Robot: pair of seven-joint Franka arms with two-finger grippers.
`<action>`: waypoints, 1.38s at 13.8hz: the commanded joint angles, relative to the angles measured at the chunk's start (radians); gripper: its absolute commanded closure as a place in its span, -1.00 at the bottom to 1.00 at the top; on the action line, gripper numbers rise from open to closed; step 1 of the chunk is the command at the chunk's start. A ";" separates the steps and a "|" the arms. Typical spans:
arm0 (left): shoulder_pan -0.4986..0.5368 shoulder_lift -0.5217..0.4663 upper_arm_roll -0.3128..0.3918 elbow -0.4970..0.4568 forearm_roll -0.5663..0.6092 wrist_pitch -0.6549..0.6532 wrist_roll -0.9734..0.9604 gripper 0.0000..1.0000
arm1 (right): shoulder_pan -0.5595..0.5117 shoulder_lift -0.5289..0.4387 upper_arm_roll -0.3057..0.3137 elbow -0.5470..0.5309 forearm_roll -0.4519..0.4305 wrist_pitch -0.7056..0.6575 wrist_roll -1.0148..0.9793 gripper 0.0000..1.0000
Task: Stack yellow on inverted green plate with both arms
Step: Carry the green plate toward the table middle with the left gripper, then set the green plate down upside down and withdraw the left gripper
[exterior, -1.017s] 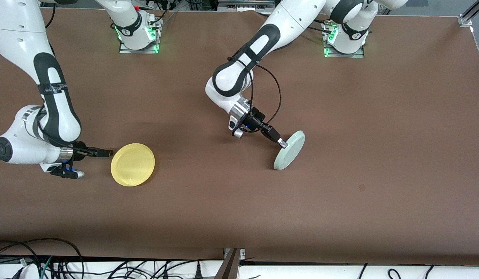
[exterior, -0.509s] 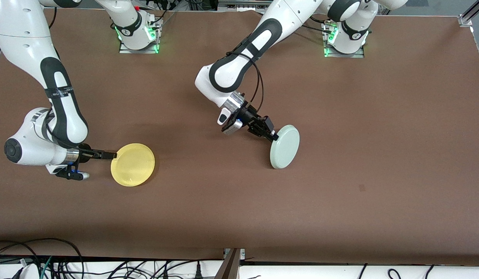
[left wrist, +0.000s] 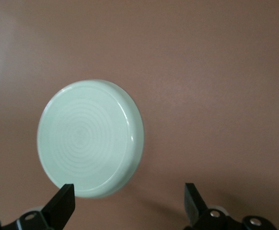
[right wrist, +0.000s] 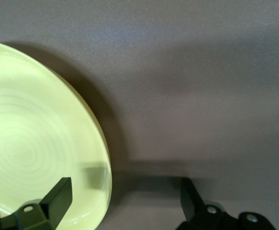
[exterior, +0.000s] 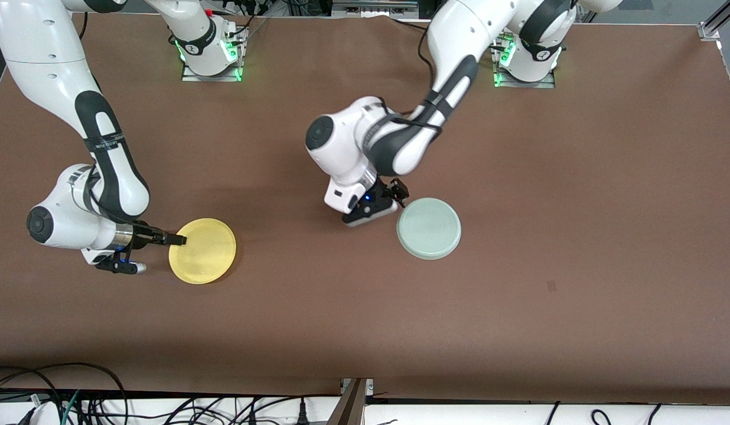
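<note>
The green plate [exterior: 429,228] lies upside down mid-bench, the left gripper [exterior: 398,195] spread beside it. The right gripper [exterior: 177,239], fingers apart at the yellow plate [exterior: 202,250] rim, may merely shove it sideways

Robotics lab bench, not a home or kitchen: two white jointed arms [exterior: 394,136] bolted by metal base plates [exterior: 211,71] with green status lights at the far edge of a big table [exterior: 577,206] covered in plain brown sheet. Aluminium framing [exterior: 716,20] at the far corner by the left arm's end, loose black cables [exterior: 75,395] bundled along the near edge, cables trailing off the arms. Only props are plain plastic plates [exterior: 429,228].
</note>
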 commanded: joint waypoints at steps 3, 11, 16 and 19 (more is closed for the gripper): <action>0.157 -0.125 -0.015 -0.005 -0.080 -0.015 0.248 -1.00 | -0.004 -0.012 0.010 -0.017 0.024 0.019 -0.026 0.78; 0.447 -0.400 -0.029 -0.131 -0.165 -0.173 0.799 -1.00 | -0.004 -0.017 0.023 -0.012 0.024 0.008 -0.019 1.00; 0.562 -0.524 -0.021 -0.148 -0.166 -0.292 1.108 -1.00 | 0.002 -0.055 0.129 0.000 0.023 -0.017 0.101 1.00; 0.649 -0.569 -0.029 -0.156 -0.181 -0.358 1.208 -1.00 | 0.007 -0.059 0.217 0.000 0.023 -0.012 0.279 1.00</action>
